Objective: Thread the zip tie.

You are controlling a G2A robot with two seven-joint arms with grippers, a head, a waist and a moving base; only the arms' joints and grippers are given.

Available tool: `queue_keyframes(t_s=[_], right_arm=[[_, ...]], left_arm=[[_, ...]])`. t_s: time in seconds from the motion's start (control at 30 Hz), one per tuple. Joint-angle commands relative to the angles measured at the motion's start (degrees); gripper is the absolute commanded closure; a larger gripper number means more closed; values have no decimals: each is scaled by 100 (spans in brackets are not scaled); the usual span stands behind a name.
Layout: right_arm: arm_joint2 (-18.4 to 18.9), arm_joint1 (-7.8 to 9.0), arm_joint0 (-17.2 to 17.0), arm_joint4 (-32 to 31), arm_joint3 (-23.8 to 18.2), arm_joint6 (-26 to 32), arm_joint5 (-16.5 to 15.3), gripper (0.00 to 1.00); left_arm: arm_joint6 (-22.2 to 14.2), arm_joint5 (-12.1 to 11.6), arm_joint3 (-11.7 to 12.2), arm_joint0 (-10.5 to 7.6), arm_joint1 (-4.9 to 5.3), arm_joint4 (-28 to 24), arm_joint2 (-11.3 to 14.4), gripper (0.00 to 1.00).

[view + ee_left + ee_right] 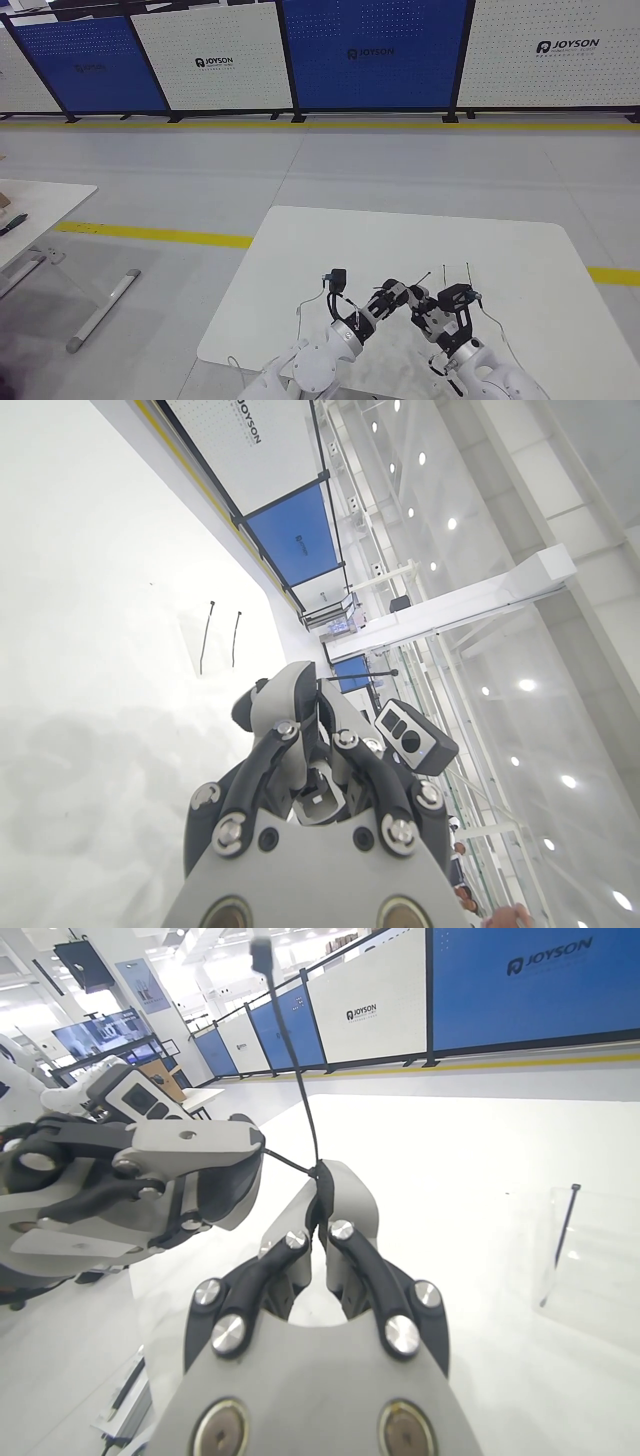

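Company logo with short wordmark, dark print, mid-panel on each white partition panel [215,40]; same mark, fainter, on each blue partition panel [375,30]. Wall screen [100,1035]: print illegible.

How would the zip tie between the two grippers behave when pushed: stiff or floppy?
The zip tie rises from the right gripper with only a slight curve, so it is probably springy rather than floppy. It kinks sharply toward the left gripper, so pushing may buckle it.
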Motion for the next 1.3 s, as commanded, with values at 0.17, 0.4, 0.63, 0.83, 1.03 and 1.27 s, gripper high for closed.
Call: queue_keyframes(t_s=[0.17, 0.4, 0.63, 0.83, 1.03, 1.27], right_arm=[[-39, 38, 16, 12, 25, 25, 0, 100], [-103, 62, 55, 2, 65, 36, 0, 100], [-144, 82, 88, 31, 165, 32, 0, 100], [-156, 109, 58, 117, 148, -54, 0, 0], [-56, 156, -48, 131, 113, -155, 0, 0], [52, 177, -135, 139, 72, -196, 32, 0]], left_arm=[[-22, -25, -29, 12, 4, 10, -7, 100], [-22, -71, -61, 40, 12, 7, -30, 100], [13, -137, -69, 65, 14, -36, -57, 100], [51, -91, -5, 41, 7, -86, -66, 100], [207, -16, 24, 27, -7, -147, -88, 100], [294, -4, 34, 19, -20, -148, -74, 100]])
